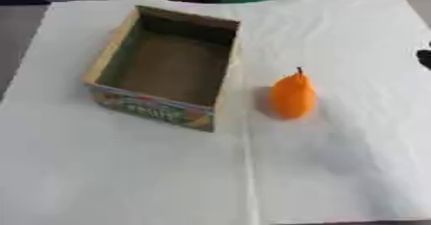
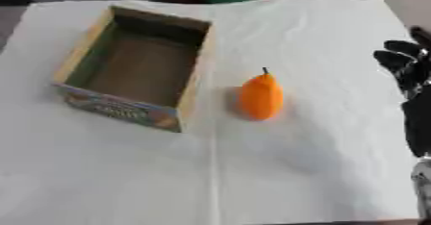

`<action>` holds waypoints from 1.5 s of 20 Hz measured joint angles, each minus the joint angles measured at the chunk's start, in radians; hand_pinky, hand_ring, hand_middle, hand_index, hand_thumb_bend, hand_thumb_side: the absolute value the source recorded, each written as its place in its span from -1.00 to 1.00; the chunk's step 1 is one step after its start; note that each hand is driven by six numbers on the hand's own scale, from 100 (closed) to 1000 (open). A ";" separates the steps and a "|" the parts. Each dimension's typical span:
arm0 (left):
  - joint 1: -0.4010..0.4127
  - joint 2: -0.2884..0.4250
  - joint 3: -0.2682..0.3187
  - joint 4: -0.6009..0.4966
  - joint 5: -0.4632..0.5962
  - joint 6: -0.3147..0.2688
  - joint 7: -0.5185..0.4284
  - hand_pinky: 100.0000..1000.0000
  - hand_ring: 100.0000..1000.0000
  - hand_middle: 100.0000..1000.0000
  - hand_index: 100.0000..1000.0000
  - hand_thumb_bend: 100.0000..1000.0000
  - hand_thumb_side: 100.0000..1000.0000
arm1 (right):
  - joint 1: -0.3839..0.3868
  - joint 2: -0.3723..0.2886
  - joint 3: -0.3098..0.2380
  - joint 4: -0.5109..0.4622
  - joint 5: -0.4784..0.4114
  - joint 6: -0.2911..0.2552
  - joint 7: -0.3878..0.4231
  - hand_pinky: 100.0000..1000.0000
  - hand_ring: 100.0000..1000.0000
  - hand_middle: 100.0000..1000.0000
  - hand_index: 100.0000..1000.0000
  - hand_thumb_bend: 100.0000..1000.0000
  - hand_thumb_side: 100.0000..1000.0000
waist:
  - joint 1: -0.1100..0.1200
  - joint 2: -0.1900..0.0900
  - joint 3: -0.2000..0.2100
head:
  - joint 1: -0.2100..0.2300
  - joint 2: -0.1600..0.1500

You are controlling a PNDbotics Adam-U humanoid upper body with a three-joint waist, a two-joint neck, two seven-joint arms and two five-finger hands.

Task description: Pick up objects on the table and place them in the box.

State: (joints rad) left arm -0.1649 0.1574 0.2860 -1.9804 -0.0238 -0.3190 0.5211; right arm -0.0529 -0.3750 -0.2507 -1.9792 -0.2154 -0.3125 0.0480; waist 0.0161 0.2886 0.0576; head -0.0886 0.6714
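While the wrinkly white cloth [image 1: 336, 171] fills the frame, an open cardboard box [image 1: 109, 56] sits upper left, a smooth orange pear [image 2: 261, 98] stands centre, and the black right hand [image 2: 406, 68] hangs right edge, fingers spread, holding nothing.

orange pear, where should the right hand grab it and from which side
Probably around the wide lower body of the orange pear, not the thin dark stem on top. It stands upright on the white cloth, apart from the cardboard box on its left. The right hand shows at the right edge, and that side is open, so coming in from the right looks best, fingers wrapping the belly.
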 measured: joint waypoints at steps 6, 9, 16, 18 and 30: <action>0.000 0.000 0.000 0.000 0.004 0.001 -0.008 -0.23 0.04 0.18 0.29 -0.96 0.56 | -0.038 -0.197 0.012 0.000 0.234 -0.046 -0.078 0.63 0.64 0.60 0.92 -0.80 1.00 | -0.004 -0.005 0.003 | -0.001 0.000; 0.000 0.000 -0.001 0.000 0.006 0.003 -0.010 -0.23 0.05 0.18 0.29 -0.96 0.56 | -0.064 -0.298 0.038 0.000 0.383 -0.026 -0.081 0.60 0.67 0.61 0.96 -0.65 1.00 | -0.004 -0.006 0.005 | -0.007 0.001; 0.001 0.000 -0.007 0.000 0.008 0.004 -0.018 -0.23 0.05 0.19 0.28 -0.96 0.56 | -0.130 -0.462 0.121 -0.001 0.582 0.063 0.021 0.62 0.69 0.62 1.00 -0.35 1.00 | -0.004 -0.007 0.012 | -0.029 0.002; 0.001 0.000 -0.008 0.000 0.010 0.004 -0.020 -0.23 0.05 0.19 0.28 -0.97 0.56 | -0.142 -0.487 0.139 -0.001 0.597 0.084 0.067 0.65 0.70 0.58 1.00 0.19 0.73 | -0.004 -0.009 0.013 | -0.033 0.002; 0.001 0.000 -0.019 0.000 0.024 0.007 -0.034 -0.23 0.05 0.19 0.27 -0.97 0.55 | -0.260 -0.546 0.278 0.061 0.600 0.214 0.438 0.71 0.77 0.64 1.00 0.49 0.25 | -0.007 -0.011 0.035 | -0.056 -0.001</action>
State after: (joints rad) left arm -0.1642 0.1574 0.2668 -1.9804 0.0003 -0.3118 0.4869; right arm -0.3129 -0.9212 0.0271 -1.9185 0.3850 -0.0988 0.4857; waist 0.0096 0.2772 0.0923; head -0.1443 0.6703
